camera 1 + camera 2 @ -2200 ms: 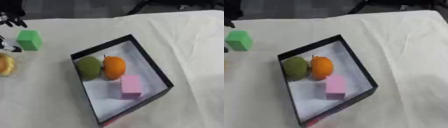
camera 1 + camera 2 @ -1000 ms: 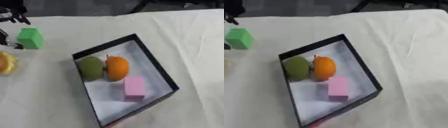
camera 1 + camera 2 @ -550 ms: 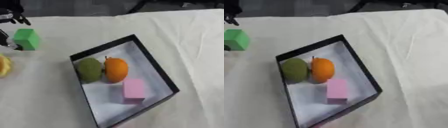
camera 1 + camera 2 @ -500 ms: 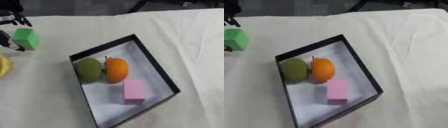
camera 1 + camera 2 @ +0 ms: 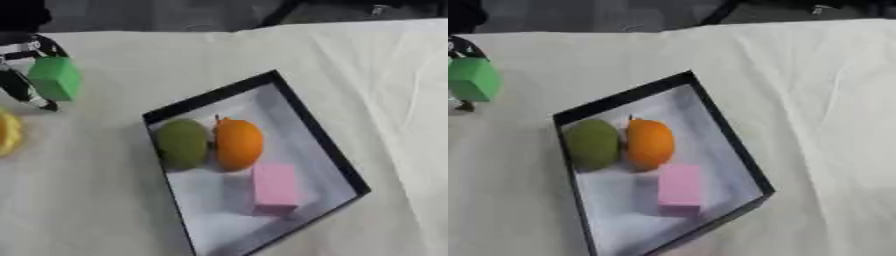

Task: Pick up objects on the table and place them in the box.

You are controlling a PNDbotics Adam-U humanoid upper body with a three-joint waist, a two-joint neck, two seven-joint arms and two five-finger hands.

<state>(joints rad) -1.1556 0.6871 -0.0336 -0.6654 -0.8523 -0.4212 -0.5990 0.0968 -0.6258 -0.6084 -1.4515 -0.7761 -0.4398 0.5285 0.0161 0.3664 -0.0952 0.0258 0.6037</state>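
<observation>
green was the block (image 5: 55, 78), held at the far left of the table (image 5: 262, 50), pinched between the dark fingers of the left hand (image 5: 19, 70). compared with a moment before, the fingers were seen closed in on both sides of it, and the block appeared slightly raised off the cloth, though contact with the surface could not be ruled out. the grasp was therefore judged made, with the carry to the box (image 5: 328, 150) not yet begun. the box lay well apart to the right, and a green fruit (image 5: 182, 143), an orange (image 5: 238, 144) and a pink block (image 5: 276, 189) were already inside it. a yellow thing (image 5: 7, 134) was seen at the left edge, left on the cloth. the right hand was not shown in either view.
</observation>
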